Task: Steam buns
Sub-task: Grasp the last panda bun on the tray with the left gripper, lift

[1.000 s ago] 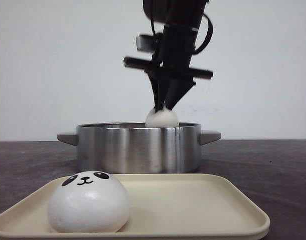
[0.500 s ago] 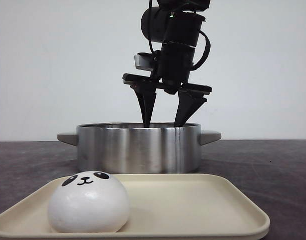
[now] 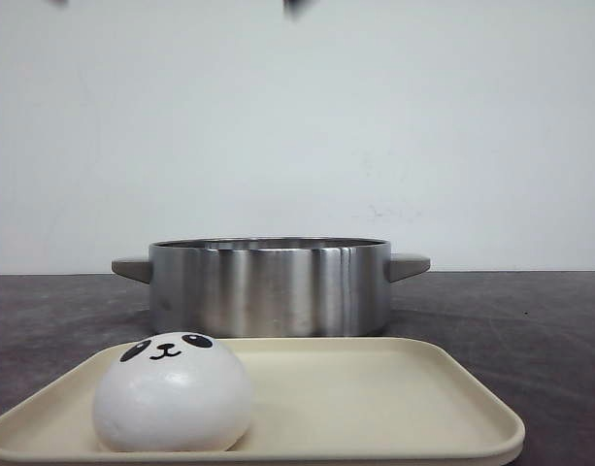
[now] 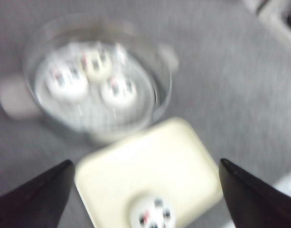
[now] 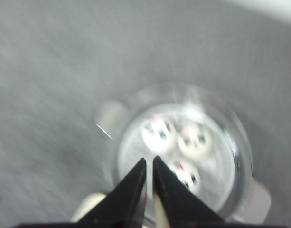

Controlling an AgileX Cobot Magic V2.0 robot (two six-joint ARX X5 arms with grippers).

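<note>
One white panda-faced bun (image 3: 173,393) sits at the left end of the cream tray (image 3: 375,398). Behind it stands the steel pot (image 3: 268,286). The blurred left wrist view shows three buns (image 4: 95,61) inside the pot (image 4: 164,85) and the single bun (image 4: 152,213) on the tray (image 4: 136,171). My left gripper (image 4: 145,161) is wide open and empty, high above the tray. My right gripper (image 5: 149,158) is shut and empty, high above the pot (image 5: 245,156), where three buns (image 5: 157,130) lie. Only blurred fingertips show at the top edge of the front view.
The pot has a stubby handle on each side (image 3: 409,264). The tray lies at the table's front edge, just in front of the pot. Dark grey tabletop (image 3: 530,320) spreads to both sides. A white wall stands behind.
The arm over the pot let a bun go into the pot, opened its fingers and rose almost out of the top of the front view. The bun on the tray has not moved.
</note>
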